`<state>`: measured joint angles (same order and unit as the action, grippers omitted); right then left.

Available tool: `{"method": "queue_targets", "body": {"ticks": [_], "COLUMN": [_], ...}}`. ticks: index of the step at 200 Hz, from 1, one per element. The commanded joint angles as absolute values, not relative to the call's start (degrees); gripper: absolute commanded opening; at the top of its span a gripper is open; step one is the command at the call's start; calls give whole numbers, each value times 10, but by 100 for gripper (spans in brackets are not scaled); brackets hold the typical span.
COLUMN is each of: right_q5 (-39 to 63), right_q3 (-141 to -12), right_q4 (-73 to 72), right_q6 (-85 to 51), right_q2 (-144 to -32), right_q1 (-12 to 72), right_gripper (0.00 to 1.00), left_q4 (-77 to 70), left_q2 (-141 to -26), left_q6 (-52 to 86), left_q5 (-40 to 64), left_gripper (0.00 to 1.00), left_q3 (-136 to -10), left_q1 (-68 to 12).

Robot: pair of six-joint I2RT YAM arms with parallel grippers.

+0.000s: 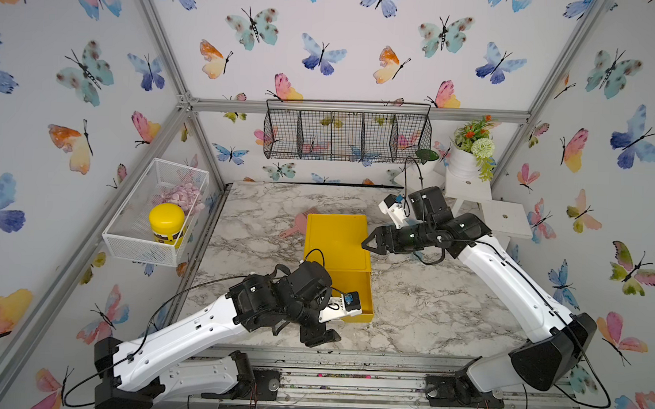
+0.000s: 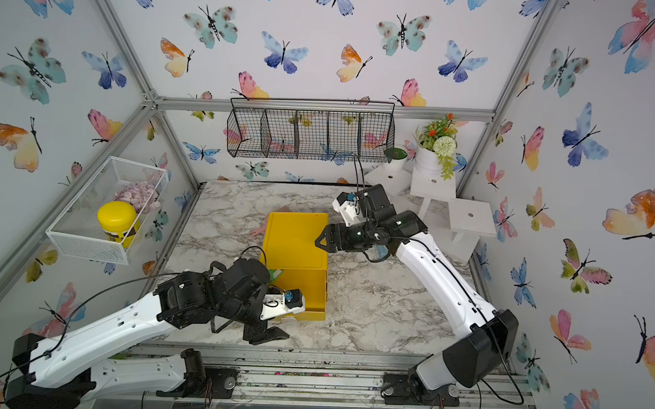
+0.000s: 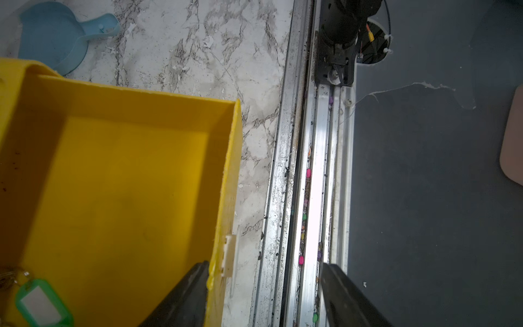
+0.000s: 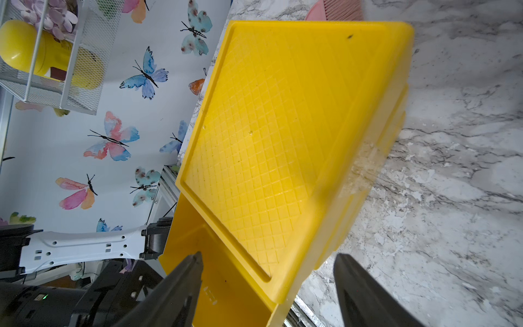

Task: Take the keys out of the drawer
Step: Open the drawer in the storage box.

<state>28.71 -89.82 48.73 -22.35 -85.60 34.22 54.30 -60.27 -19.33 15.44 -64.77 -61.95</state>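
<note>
A yellow box [image 1: 336, 240] stands mid-table with its drawer [image 1: 360, 286] pulled out toward the front edge. In the left wrist view, the keys [image 3: 42, 305] lie in a corner of the drawer [image 3: 127, 184]: a green tag and a metal ring. A bit of green [image 2: 277, 275] shows beside the left arm in a top view. My left gripper [image 3: 264, 264] is open at the drawer's front, with the front wall and its white handle [image 3: 229, 254] showing between the fingers. My right gripper [image 4: 268, 254] hangs open at the box's right edge [image 1: 369, 245], holding nothing.
A pink brush [image 1: 298, 225] lies behind the box's left side, and a blue scoop [image 3: 53, 36] lies to the right of the box. A white mesh basket [image 1: 134, 242] with a yellow jar hangs on the left wall. White stools [image 1: 467, 188] with plants fill the back right corner. A metal rail [image 1: 349, 366] runs along the front.
</note>
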Motion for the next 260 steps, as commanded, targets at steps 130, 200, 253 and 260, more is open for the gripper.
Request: {"method": "queue_targets", "body": {"ticks": [130, 200, 253, 260], "right_q5": [288, 252, 207, 196], "right_q3": [-908, -988, -1037, -1049], "right_q4": [507, 529, 538, 549], "right_q6": [-209, -194, -132, -117], "right_q2": [-860, -863, -872, -880], "right_q1": [345, 346, 395, 410], "right_gripper": [78, 68, 54, 53], "left_q4": [581, 503, 405, 411], "left_q2": [-581, -542, -521, -528], "left_q6": [-178, -134, -16, 9], "left_q5": [190, 123, -63, -51], "left_gripper": [68, 76, 84, 84], "left_q3": [-663, -736, -787, -795], "left_q1": [-624, -624, -565, -527]}}
